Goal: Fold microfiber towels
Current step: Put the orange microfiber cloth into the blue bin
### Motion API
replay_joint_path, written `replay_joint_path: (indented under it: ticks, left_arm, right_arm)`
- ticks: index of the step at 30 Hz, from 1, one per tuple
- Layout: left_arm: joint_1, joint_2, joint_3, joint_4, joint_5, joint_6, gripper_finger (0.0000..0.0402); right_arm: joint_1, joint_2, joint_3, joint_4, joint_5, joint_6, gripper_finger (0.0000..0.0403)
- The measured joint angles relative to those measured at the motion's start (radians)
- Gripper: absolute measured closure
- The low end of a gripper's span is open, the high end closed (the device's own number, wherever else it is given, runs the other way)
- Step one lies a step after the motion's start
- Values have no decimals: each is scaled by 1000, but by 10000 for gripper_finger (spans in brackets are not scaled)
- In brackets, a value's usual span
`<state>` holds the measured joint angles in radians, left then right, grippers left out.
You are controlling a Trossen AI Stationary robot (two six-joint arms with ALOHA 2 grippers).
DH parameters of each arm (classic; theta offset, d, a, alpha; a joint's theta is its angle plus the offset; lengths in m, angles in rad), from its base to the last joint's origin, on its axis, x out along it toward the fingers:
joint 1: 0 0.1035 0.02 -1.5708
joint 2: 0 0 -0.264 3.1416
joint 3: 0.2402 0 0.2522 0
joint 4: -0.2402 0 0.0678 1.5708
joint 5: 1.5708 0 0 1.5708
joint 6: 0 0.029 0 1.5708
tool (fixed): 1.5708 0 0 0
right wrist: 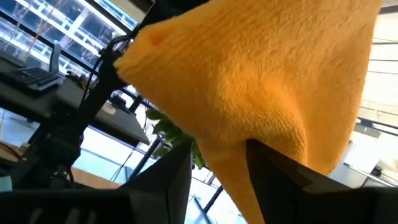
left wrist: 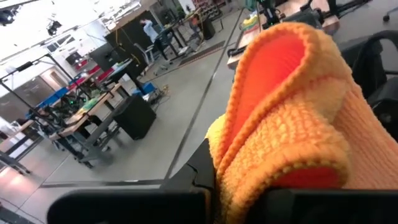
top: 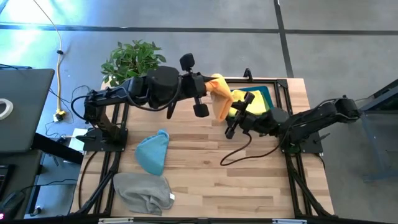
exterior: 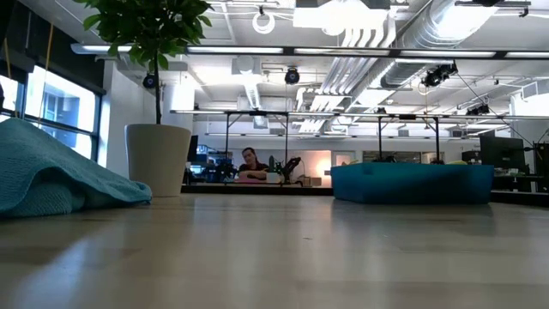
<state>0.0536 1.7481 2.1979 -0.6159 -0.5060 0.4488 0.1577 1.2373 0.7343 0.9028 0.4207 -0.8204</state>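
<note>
Orange towel [top: 219,96] hanging at upper centre, long axis vertical, pinched by left pincer [top: 208,84]; right pincer [top: 235,114] spread around its lower tip.

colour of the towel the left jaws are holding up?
Orange towel, pinched in the left gripper; clearest in the left wrist view.

Orange towel [right wrist: 249,81]: soft cloth w/ nubby, looped pile, matt. Light blue towel [top: 153,153] & grey towel [top: 143,191]: matt, crumpled fabric. Surface [top: 205,180]: pale wood planks, smooth, slight sheen. Bin [exterior: 412,183]: smooth teal-blue plastic.
</note>
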Motion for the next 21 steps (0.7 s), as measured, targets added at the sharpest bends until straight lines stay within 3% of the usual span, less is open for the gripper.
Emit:
replay_joint_path:
  ticks: [7,16,21]
  left_arm:
    - [0,0,0,80,0,0,401]
    - [0,0,0,59,1,-6,401]
    - [0,0,0,60,2,-27,401]
  right_arm:
    - [0,3,4,2,-10,18,258]
    - [0,27,4,92,-11,10,258]
    - [0,27,4,128,-11,20,278]
